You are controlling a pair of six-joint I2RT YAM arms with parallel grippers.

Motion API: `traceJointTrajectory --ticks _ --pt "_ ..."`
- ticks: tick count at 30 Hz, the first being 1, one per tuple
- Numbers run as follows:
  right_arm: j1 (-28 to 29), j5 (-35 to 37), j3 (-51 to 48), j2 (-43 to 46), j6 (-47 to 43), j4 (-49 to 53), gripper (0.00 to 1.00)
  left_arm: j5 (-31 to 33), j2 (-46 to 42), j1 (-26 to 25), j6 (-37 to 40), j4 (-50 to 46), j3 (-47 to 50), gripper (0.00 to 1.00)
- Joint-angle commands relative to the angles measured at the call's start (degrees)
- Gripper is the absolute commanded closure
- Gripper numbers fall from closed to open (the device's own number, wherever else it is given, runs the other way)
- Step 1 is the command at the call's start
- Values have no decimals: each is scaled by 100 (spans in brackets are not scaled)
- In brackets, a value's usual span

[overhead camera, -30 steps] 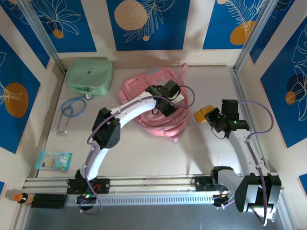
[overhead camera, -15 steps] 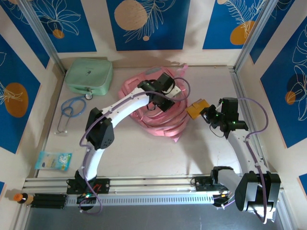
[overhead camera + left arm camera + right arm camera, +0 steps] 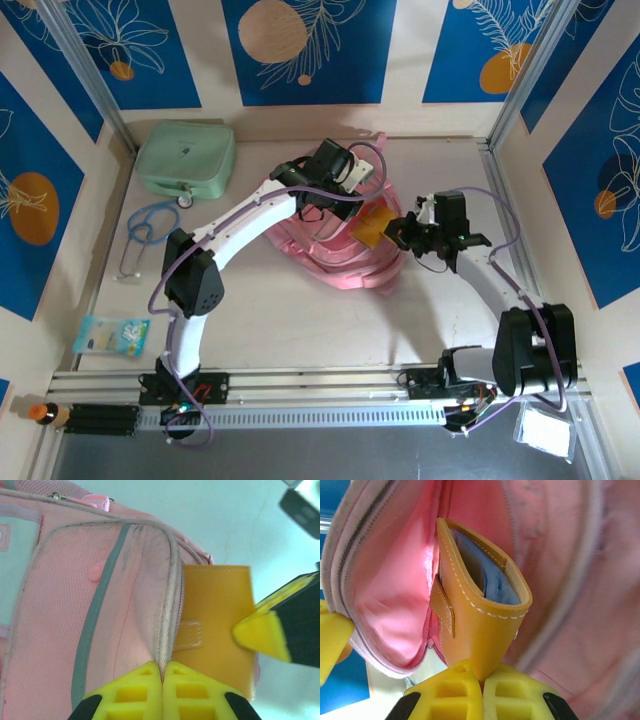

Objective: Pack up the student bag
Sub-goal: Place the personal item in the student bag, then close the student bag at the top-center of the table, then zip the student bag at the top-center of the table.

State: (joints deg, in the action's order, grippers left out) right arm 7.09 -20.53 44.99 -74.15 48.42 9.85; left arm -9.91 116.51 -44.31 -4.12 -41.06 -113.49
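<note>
**Pouch at the mouth of the bag, going in**

The pink backpack (image 3: 335,255) lies slumped on the tabletop (image 3: 300,320), in the middle and towards the far wall, with both arms reaching over it. My left jaws are pinched shut on the zipped rim of its opening. They lift the fabric so the mouth gapes and the pink lining shows.

My right jaws are clamped tight on the bottom corner of an orange leather pouch (image 3: 475,625), which has something blue tucked inside it. From the right wrist, the pouch stands in the gap with lining on one side and the outer fabric on the other. From the left wrist, its long edge is touching the lifted rim. I judge it to be entering the bag, not yet seated.

So the step in hand is loading the pouch. Next I would want the left side to hold the rim up while the right pushes the pouch deeper, angled away from the zip so that the stitched edge does not snag. Only then should the right let go.

Well apart on the left lie a mint-green case (image 3: 186,158), a stethoscope (image 3: 150,225) and a small packet (image 3: 112,335). I take these to be the next loads.
</note>
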Motion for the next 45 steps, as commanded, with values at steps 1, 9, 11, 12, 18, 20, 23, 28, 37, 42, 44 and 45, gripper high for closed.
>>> traceJointTrajectory --ticks 1,9,11,12,18,20,23,28,37,42,44,45 --pt "243 250 445 -273 193 -83 98 -442 -254 -72 -223 494 -103 100" --pt "417 427 1071 -1216 854 -353 98 -231 -255 -64 -333 480 -103 100" --pt "483 428 1235 -1427 921 -365 98 -197 -260 -54 -350 478 -102 100" --pt "523 427 1309 -1540 973 -386 98 -187 -257 -50 -360 476 -103 100" --pt "701 12 1545 -1954 1203 -894 86 -144 -237 4 -467 520 -91 100" --pt "686 29 1502 -1905 1307 -949 74 -134 -241 43 -544 537 -84 100" --pt "544 41 1430 -1723 1314 -589 61 -253 -230 160 -785 600 -38 100" --pt "260 146 1120 -1101 1167 231 59 -597 -259 276 -1078 890 206 100" --pt "-32 1647 201 515 719 1148 44 -467 -362 309 -1272 1002 692 55" --pt "-53 1915 250 888 223 1441 36 287 -765 608 -1964 1058 1655 36" --pt "-9 1898 311 885 170 1451 35 226 -986 794 -2314 1276 2247 34" --pt "6 1862 331 849 146 1426 35 145 -1075 890 -2466 1396 2499 34"
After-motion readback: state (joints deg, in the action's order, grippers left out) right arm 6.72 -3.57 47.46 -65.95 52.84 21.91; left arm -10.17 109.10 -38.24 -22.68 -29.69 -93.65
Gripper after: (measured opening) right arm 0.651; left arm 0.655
